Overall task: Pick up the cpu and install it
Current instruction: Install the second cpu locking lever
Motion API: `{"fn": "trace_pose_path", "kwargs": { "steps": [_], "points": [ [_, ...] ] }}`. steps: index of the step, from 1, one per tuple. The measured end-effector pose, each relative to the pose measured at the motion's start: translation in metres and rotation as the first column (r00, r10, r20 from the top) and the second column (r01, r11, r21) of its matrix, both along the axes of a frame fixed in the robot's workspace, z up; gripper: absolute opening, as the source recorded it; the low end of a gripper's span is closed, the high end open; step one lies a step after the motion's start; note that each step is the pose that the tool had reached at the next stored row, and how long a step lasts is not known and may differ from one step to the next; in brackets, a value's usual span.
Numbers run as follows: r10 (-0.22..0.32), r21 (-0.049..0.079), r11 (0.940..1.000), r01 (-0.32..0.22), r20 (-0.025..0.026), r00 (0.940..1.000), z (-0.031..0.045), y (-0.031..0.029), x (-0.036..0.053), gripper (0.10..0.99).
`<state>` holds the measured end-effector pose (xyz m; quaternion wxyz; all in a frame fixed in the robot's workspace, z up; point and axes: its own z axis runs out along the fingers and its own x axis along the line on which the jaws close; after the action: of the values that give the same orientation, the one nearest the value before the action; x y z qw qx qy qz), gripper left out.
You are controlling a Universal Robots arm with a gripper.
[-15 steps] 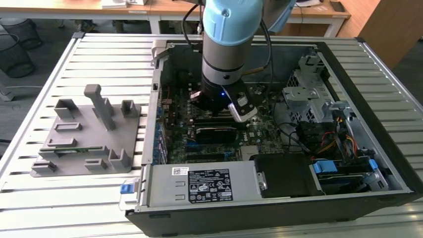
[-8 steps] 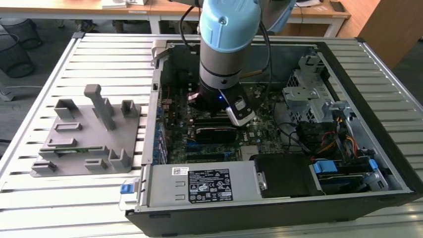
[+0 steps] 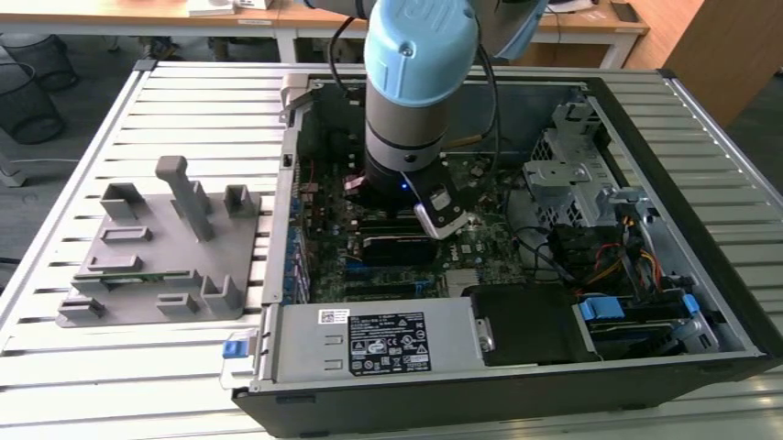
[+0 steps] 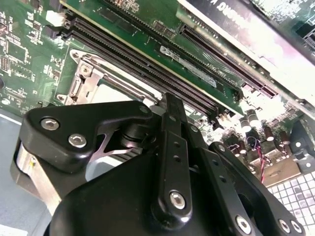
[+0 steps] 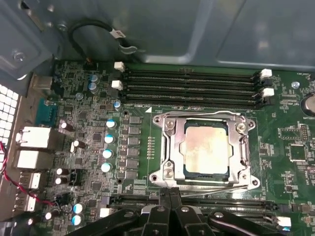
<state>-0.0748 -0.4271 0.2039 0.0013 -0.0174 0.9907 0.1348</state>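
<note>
The cpu (image 5: 205,148), a flat square chip with a dull silvery top, sits in the metal-framed socket (image 5: 170,147) on the green circuit board (image 5: 88,123), between rows of long black memory slots (image 5: 192,81). The black, bolted claw (image 5: 170,196) hangs just beside the socket's edge; its fingers seem drawn together on nothing. On the slatted desk (image 3: 73,367) beside the open computer case (image 3: 685,302) stands a grey plastic fixture (image 3: 165,247) with upright blocks.
</note>
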Motion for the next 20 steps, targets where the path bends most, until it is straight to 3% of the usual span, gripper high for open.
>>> {"fn": "trace_pose_path", "kwargs": {
  "steps": [6, 11, 20],
  "points": [
    [0.0, 0.02, 0.9998, 0.0, 0.0, 1.0, -0.0043, -0.0002, -0.0025, 0.106],
    [0.0, 0.046, 0.9989, 0.0, -0.0001, 1.0, -0.0074, -0.0011, -0.004, 0.106],
    [0.0, 0.066, 0.9978, 0.0, -0.0001, 1.0, -0.0131, -0.0017, -0.0051, 0.106]
  ]
}}
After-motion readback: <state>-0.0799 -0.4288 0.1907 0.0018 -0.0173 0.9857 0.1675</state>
